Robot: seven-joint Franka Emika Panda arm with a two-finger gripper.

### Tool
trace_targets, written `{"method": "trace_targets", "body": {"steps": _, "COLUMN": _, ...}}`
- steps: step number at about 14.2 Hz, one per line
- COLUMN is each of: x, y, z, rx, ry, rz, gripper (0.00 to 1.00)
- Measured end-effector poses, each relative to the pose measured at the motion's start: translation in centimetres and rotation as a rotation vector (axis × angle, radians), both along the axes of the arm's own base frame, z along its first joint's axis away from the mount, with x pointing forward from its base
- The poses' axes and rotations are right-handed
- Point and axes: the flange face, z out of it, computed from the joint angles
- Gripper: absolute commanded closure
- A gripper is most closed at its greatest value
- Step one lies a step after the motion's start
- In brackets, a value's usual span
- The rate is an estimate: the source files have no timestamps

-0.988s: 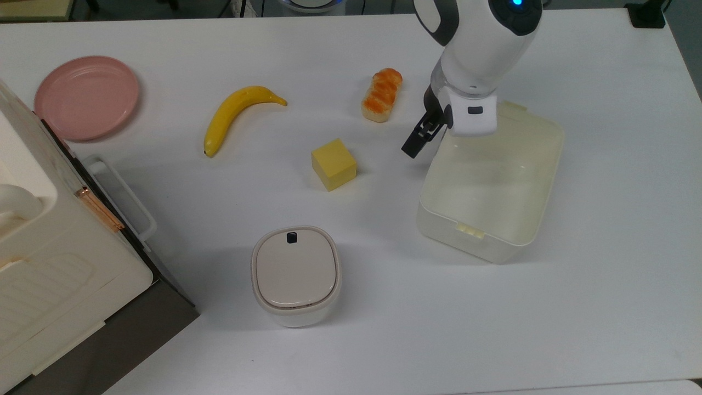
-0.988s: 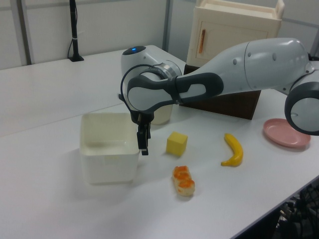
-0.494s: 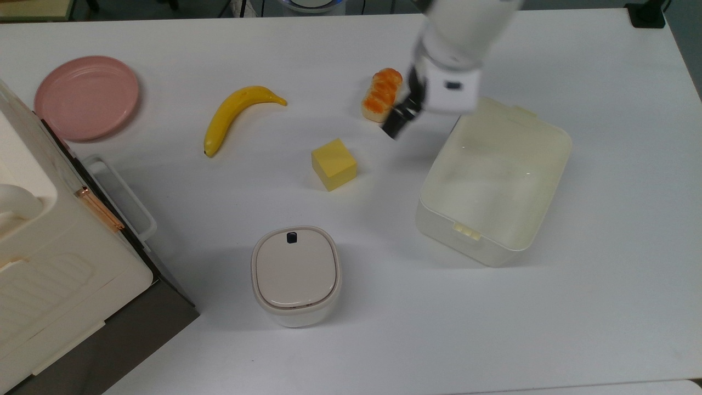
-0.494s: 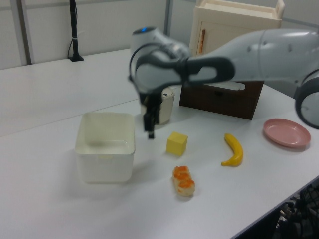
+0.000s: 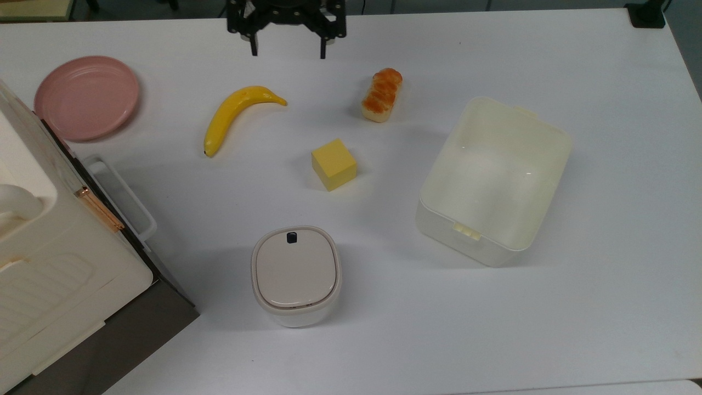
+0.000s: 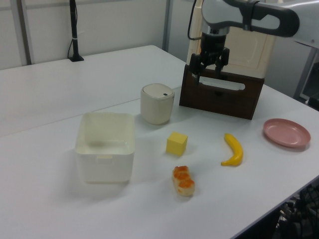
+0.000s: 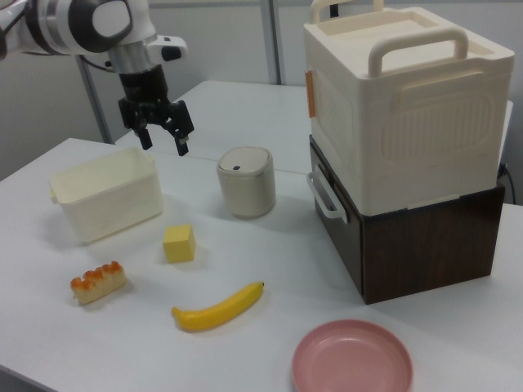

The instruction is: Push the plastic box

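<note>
In the top view, the white lidded bin (image 5: 296, 276) sits at lower centre, the yellow cube (image 5: 334, 163) mid-frame. The plastic box (image 5: 495, 178) stands right of centre on the white table (image 5: 603, 274), nothing touching it. At the upper edge the gripper (image 5: 287, 52) hangs raised, its fingers spread apart and empty.

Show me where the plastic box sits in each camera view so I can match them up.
Top view: the plastic box lies right of centre, beside the yellow cube.
Left view: the plastic box is left of centre, with the yellow cube on its right.
Right view: the plastic box is at the left, just above the yellow cube.
Shared landmark: the yellow cube.
</note>
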Motion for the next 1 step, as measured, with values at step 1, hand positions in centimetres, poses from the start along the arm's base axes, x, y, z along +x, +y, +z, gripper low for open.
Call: {"method": "trace_targets", "body": {"steps": 1, "x": 0.03, "y": -1.32, "z": -0.02, "rx": 0.026, "ry": 0.0, "rz": -0.042, "gripper": 0.0}}
